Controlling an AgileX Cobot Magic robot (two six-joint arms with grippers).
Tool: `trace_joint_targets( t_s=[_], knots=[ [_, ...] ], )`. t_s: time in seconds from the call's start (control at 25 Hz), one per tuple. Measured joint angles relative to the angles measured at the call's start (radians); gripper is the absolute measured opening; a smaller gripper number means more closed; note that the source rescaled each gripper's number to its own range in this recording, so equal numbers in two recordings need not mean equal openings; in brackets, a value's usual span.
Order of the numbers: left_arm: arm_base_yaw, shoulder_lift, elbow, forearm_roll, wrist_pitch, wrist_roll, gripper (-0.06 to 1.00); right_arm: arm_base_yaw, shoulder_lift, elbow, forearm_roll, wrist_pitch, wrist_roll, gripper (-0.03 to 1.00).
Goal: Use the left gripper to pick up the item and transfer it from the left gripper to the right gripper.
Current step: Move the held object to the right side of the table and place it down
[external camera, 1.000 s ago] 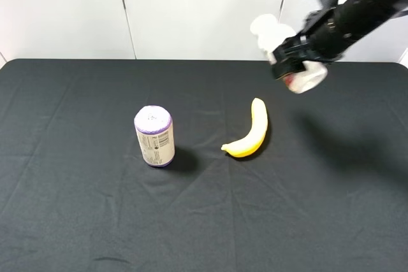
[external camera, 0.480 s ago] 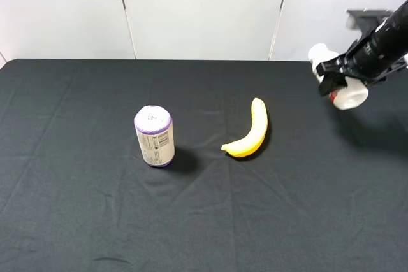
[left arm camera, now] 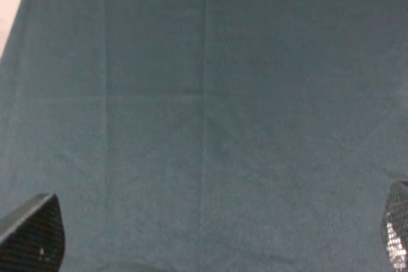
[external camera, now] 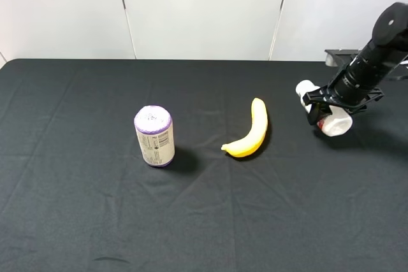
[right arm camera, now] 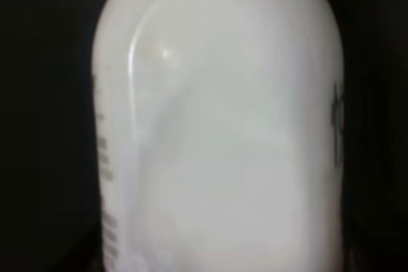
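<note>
Three items on black cloth (external camera: 76,221): purple-topped can (external camera: 154,136); banana (external camera: 249,130); white bottle (external camera: 325,114), far right, low over the cloth, clamped in right gripper (external camera: 331,107). Left gripper (left arm camera: 210,237): fingers apart, empty, only cloth below. Handover judged complete; only set-down, if any, remains.

Matte black right arm (external camera: 376,55), black angular pincer (external camera: 328,107); left fingertips (left arm camera: 35,237) dark, mesh-textured.

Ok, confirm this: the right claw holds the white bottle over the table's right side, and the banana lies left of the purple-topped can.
Not quite. The banana lies right of the can, as the exterior high view shows. The right claw does hold the bottle over the table's right side.
</note>
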Motion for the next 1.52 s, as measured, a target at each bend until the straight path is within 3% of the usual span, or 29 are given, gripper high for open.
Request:
trace_joint_targets(
  t_s=[0.72,0.76,0.88,0.92,1.12,1.52],
  knots=[
    [0.0,-0.013,0.0,0.0,0.0,0.001,1.0,0.0,0.002,0.0,0.003,-0.008,0.001,0.16],
    [0.0,-0.013,0.0,0.0,0.0,0.001,1.0,0.0,0.002,0.0,0.004,-0.008,0.01,0.19],
    [0.0,-0.013,0.0,0.0,0.0,0.001,1.0,0.0,0.002,-0.003,0.007,-0.01,0.057,0.85],
    [0.0,-0.013,0.0,0.0,0.0,0.001,1.0,0.0,0.002,-0.003,0.007,-0.01,0.06,0.91],
    [0.0,-0.013,0.0,0.0,0.0,0.001,1.0,0.0,0.002,-0.003,0.007,-0.009,0.064,0.99],
    [0.0,-0.013,0.0,0.001,-0.001,0.001,1.0,0.0,-0.174,-0.003,0.007,0.085,0.069,1.0]
  ],
)
